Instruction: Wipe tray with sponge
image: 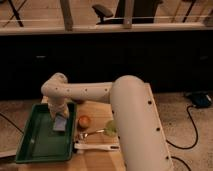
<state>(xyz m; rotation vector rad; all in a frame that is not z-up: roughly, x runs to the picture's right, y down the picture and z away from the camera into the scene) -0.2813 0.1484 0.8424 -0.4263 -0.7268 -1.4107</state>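
The large green tray point(37, 145) lies on the wooden table at the left. The blue-grey sponge point(60, 123) is held over the tray's floor near its right rim. My gripper point(60, 118) points down from the white arm and holds the sponge between its closed fingers. The arm reaches in from the lower right and hides part of the table.
An orange round fruit point(85, 121) and a pale green one point(110, 128) lie on the table right of the tray. A spoon point(90, 133) and a white utensil point(97, 147) lie in front of them. A dark counter with a railing stands behind.
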